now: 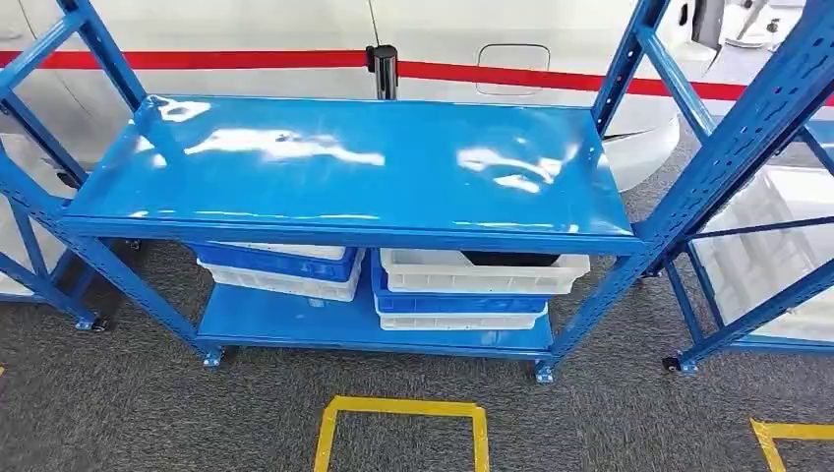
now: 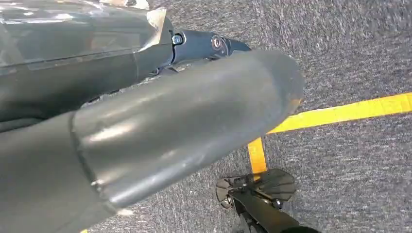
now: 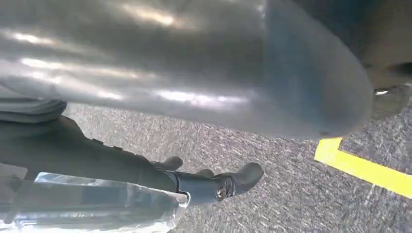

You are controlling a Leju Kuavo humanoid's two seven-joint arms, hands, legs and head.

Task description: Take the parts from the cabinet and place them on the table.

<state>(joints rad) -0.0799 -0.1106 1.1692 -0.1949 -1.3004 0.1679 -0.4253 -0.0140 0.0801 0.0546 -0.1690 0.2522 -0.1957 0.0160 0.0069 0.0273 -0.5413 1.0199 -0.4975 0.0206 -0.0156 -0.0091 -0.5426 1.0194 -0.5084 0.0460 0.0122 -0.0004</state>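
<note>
We face a blue shelf rack (image 1: 344,167). On its lower shelf, right, a white crate (image 1: 472,273) holds a dark part (image 1: 511,259), mostly hidden. It is probably rigid; lifting the crate by its rim seems safest. Both our hands are set open.

I face a blue metal rack (image 1: 344,167) on grey carpet (image 1: 148,413) marked with yellow tape (image 1: 403,405); a red belt barrier (image 1: 246,39) stands behind, before a white surface.
</note>
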